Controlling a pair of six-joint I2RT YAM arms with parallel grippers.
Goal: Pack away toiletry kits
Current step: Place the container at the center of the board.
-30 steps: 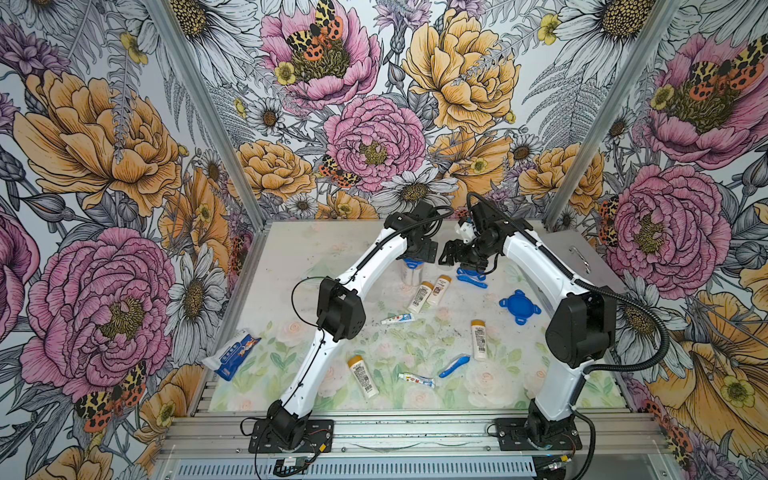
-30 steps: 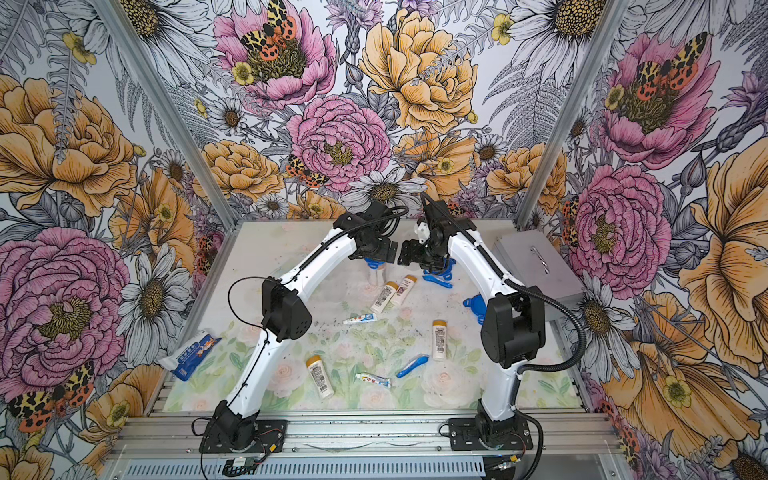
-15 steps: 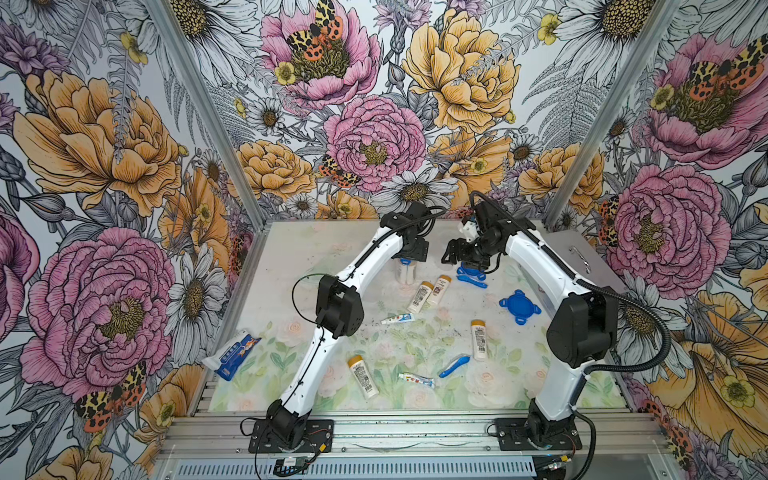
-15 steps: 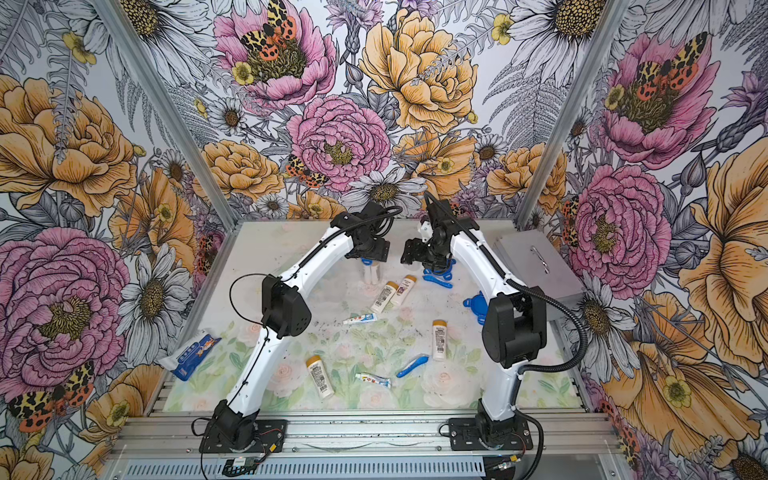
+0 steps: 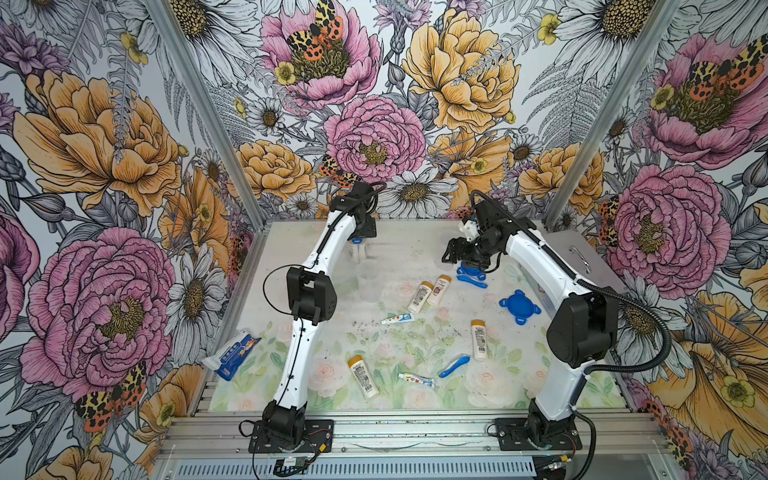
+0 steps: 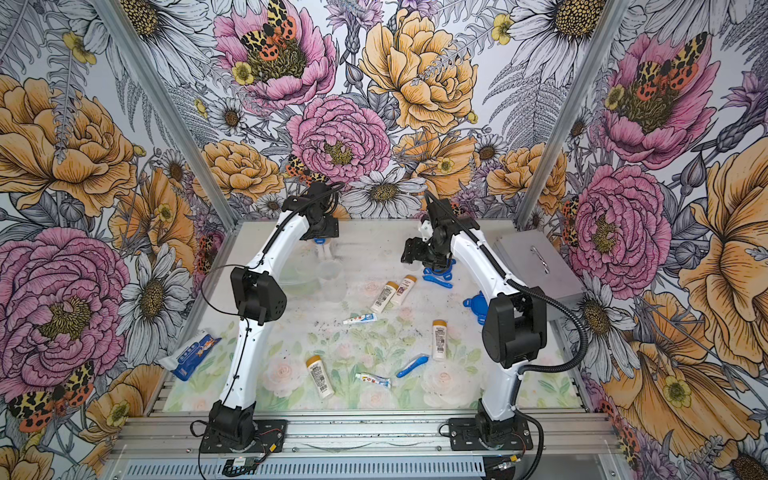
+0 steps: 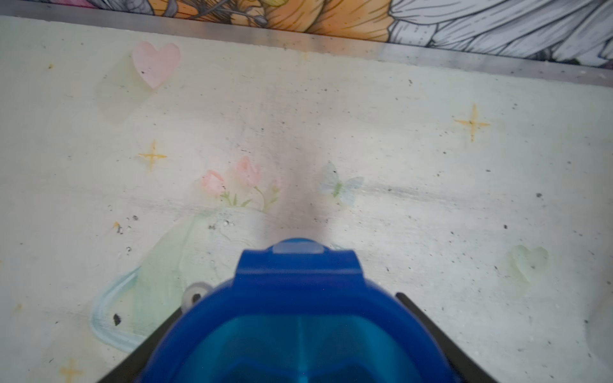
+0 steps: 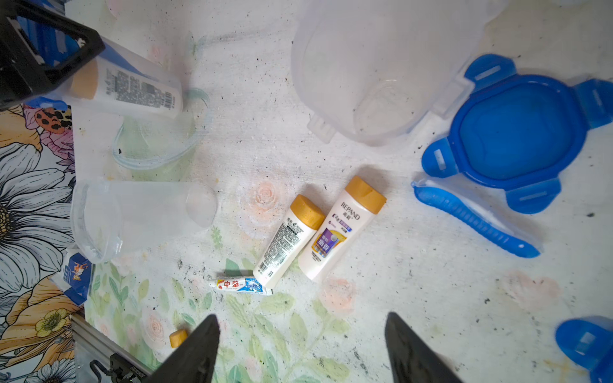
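Left gripper (image 7: pixel 293 303) clamps a blue four-tab plastic lid (image 7: pixel 298 335) atop an upright clear plastic cup (image 8: pixel 166 74) holding one white orange-capped bottle (image 8: pixel 132 89), at the far end of the floral mat (image 5: pixel 399 345). Right gripper (image 8: pixel 303 351) hangs wide apart, empty. Lying loose — four more bottles (image 5: pixel 478 340), two white-blue toothpaste tubes (image 8: pixel 242 286), two blue toothbrushes (image 8: pixel 474 222), two more lids (image 8: pixel 517 132), two more clear cups (image 8: pixel 142 219).

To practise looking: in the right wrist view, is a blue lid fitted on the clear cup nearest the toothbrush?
No, the blue lid lies on the table beside the clear cup, whose mouth is uncovered.
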